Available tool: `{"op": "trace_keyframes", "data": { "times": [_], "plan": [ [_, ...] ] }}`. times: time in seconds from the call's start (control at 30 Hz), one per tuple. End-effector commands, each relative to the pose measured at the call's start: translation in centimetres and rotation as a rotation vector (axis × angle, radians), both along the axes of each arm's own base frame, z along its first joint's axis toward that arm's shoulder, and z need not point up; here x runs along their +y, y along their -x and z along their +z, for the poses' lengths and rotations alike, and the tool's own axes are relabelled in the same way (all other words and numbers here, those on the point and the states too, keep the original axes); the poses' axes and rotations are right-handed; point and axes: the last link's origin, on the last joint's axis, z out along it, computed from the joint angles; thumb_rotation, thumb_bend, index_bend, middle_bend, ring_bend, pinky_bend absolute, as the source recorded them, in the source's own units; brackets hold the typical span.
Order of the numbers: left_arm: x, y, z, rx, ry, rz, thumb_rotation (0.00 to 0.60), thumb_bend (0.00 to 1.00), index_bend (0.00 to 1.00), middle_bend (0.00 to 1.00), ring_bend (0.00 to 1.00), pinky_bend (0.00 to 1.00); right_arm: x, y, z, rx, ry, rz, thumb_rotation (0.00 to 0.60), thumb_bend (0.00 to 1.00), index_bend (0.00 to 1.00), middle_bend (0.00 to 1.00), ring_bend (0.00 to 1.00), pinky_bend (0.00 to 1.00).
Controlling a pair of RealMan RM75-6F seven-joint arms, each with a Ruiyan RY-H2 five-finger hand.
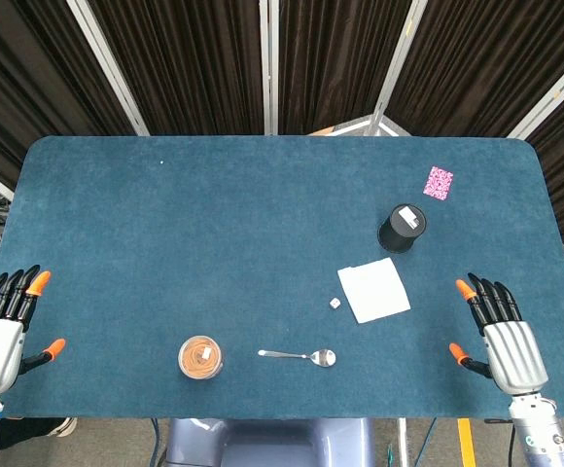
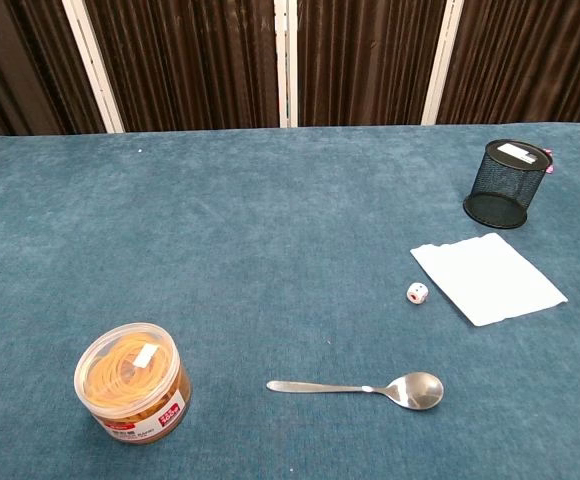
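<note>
White paper napkin (image 1: 373,290) flat beside small die (image 1: 334,304), near right edge.

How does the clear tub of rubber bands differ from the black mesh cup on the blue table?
The clear plastic tub of orange rubber bands is see-through, while the black wire-mesh cup is dark, its wall a fine grid. The tub is squat and closed with a lid; the cup stands taller and has its closed base on top, with a white label on it. The tub sits near the table's front, left of the metal spoon; the cup stands far right. Both are round, but the cup is upside down.

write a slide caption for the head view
Both open hands, left and right, flank a blue table holding spoon, napkin and mesh cup.
</note>
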Motion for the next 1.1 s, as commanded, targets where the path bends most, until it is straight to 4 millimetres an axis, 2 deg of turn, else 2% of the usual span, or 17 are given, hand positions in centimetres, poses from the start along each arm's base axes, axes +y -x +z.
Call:
{"op": "trace_keyframes", "data": {
  "times": [0.03,0.4,0.5,0.63,0.83,0.93,1.1],
  "plan": [
    [0.0,0.0,0.0,0.0,0.0,0.0,0.6,0.0,0.0,0.0,0.0,0.0,0.0,0.0,0.0,0.001,0.001,0.0,0.6,0.14,0.03,0.0,0.0,0.0],
    [0.0,0.0,-0.1,0.006,0.001,0.0,0.6,0.0,0.0,0.0,0.0,0.0,0.0,-0.2,-0.1,-0.001,-0.004,0.007,0.6,0.14,0.04,0.0,0.0,0.0],
    [0.1,0.0,0.0,0.002,-0.001,0.003,0.6,0.0,0.0,0.0,0.0,0.0,-0.1,-0.4,-0.4,-0.004,-0.012,0.007,0.6,0.15,0.1,0.0,0.0,0.0],
    [0.2,0.2,0.2,-0.003,-0.005,0.01,0.6,0.0,0.0,0.0,0.0,0.0,-0.7,-1.1,-0.9,-0.024,-0.036,0.008,0.6,0.21,0.24,0.0,0.0,0.0],
    [0.5,0.3,0.1,0.0,-0.002,0.016,0.6,0.0,0.0,0.0,0.0,0.0,-3.5,-3.8,-3.6,-0.043,-0.13,0.045,0.6,0.23,0.32,0.02,0.0,0.0],
    [0.6,0.3,0.3,-0.003,-0.007,0.018,0.6,0.0,0.0,0.0,0.0,0.0,-5.2,-5.3,-5.2,-0.04,-0.17,0.05,0.6,0.23,0.32,0.03,0.0,0.0],
    [0.7,0.4,0.3,-0.008,-0.006,0.021,0.6,0.0,0.0,0.0,0.0,0.0,-6.9,-6.8,-7.7,-0.042,-0.241,0.039,0.6,0.22,0.3,0.03,0.0,0.0]
  ]
}}
